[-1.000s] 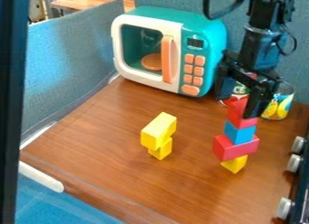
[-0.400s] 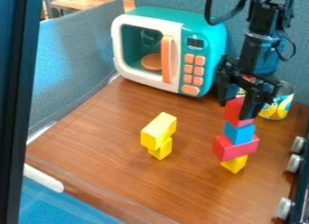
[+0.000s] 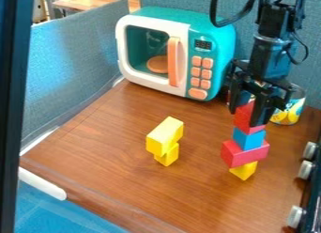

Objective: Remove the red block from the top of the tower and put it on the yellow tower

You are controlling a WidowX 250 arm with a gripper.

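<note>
The gripper [image 3: 249,112] hangs at the right, over the top of the taller tower and partly in front of its uppermost block. That red block [image 3: 244,119] stands upright on a blue block [image 3: 249,138]. Below the blue one lies a wider red block [image 3: 244,154], set crosswise on a small yellow block [image 3: 244,170]. Left of this stack is the yellow tower, a long yellow block [image 3: 165,135] lying on a smaller yellow block [image 3: 167,155]. The gripper hides part of the upper red block.
A toy microwave [image 3: 182,53] stands at the back. Behind the gripper is a can [image 3: 289,111] with yellow fruit on it. Along the right edge are white knobs [image 3: 305,169]. A grey partition [image 3: 72,67] borders the left side.
The gripper has moved slightly down against the top of the taller tower. The upper red block is in about the same place. The yellow tower has stayed put.
</note>
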